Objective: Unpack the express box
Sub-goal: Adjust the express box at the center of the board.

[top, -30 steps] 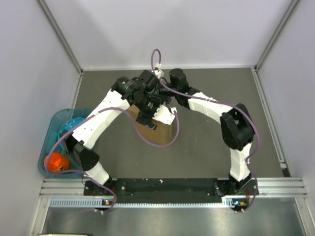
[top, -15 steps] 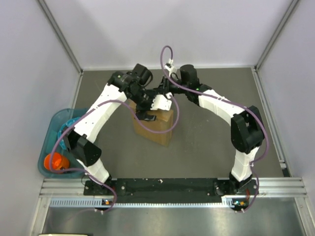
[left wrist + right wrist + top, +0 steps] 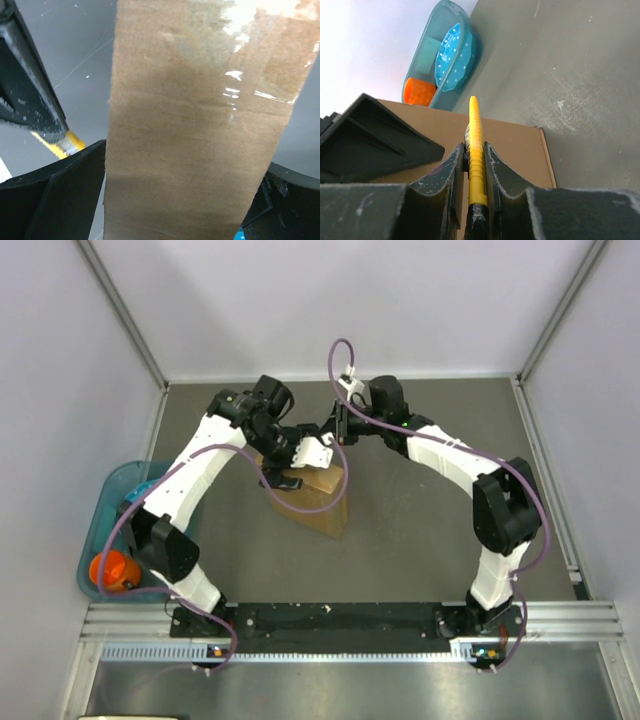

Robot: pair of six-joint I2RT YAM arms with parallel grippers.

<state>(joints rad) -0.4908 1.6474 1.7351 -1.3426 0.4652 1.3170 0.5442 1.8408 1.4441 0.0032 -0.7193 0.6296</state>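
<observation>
The express box [image 3: 318, 502] is a plain brown cardboard box, tipped up on one edge at the table's middle. My left gripper [image 3: 283, 476] is open around its upper edge. In the left wrist view the box [image 3: 195, 125] fills the gap between my fingers [image 3: 55, 200], with glossy tape at its far end. My right gripper [image 3: 337, 430] is just behind the box, shut on the small yellow utility knife [image 3: 474, 117]. The knife points over the box [image 3: 520, 150] in the right wrist view, and its tip [image 3: 67, 142] shows left of the box in the left wrist view.
A teal bin [image 3: 105, 502] sits at the table's left edge, holding an orange cup [image 3: 113, 568] and a blue dotted lid [image 3: 452, 55]. Grey walls and metal rails enclose the table. Purple cables loop from both wrists.
The left wrist has swung left and the box stands about as before between its open fingers. The right gripper with the knife has moved right along the box's far side.
</observation>
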